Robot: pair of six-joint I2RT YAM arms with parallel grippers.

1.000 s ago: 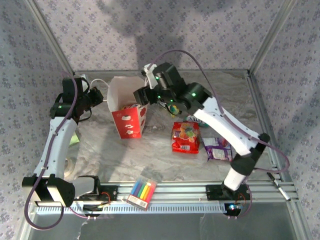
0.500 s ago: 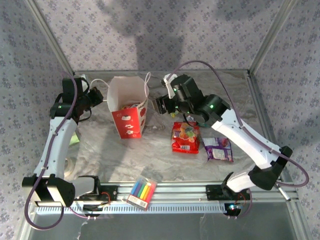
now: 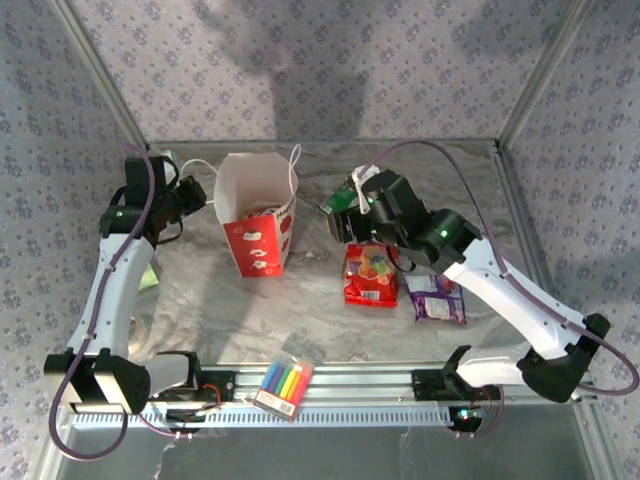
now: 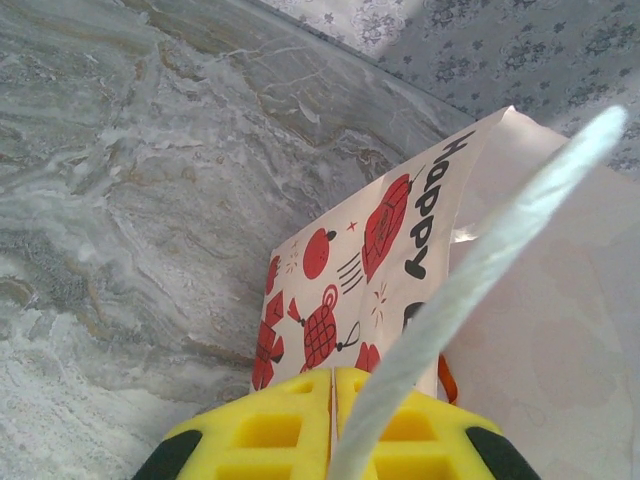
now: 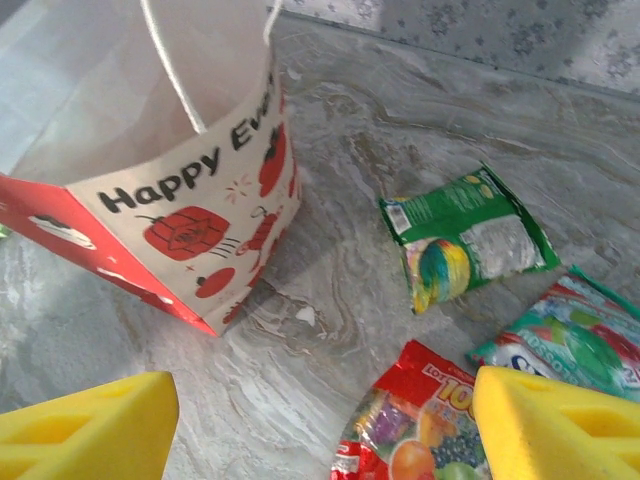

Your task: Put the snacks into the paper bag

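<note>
The right arm has pulled back from above the paper bag (image 3: 258,243) and swung toward the right of the overhead frame, its elbow now low at the lower right corner. The right gripper (image 3: 338,217) hovers just right of centre, above the table (image 3: 300,312), apart from the bag. In the right wrist view its two yellow pads (image 5: 85,420) sit at the lower left and lower right corners, spread wide with nothing between them.

The bag stands upright and open at upper left of centre in the overhead view, its red apple prints and "Happy" lettering facing the wrist cameras. What lies inside it is too small to make out.

The left gripper (image 3: 190,190) is at the left edge of the bag. In the left wrist view its yellow pads are pressed together at the bottom of the frame, pinching the white string handle (image 4: 470,270), which runs up toward the upper right.

Four snacks lie flat on the table to the right of the bag. A red packet (image 3: 371,275) is at centre, and a purple packet (image 3: 435,298) is just to its right. In the right wrist view a green packet (image 5: 465,235) lies right of centre, with a teal-white packet (image 5: 560,345) at the right edge.

A clear box of markers (image 3: 283,385) rests on the rail at bottom centre.
</note>
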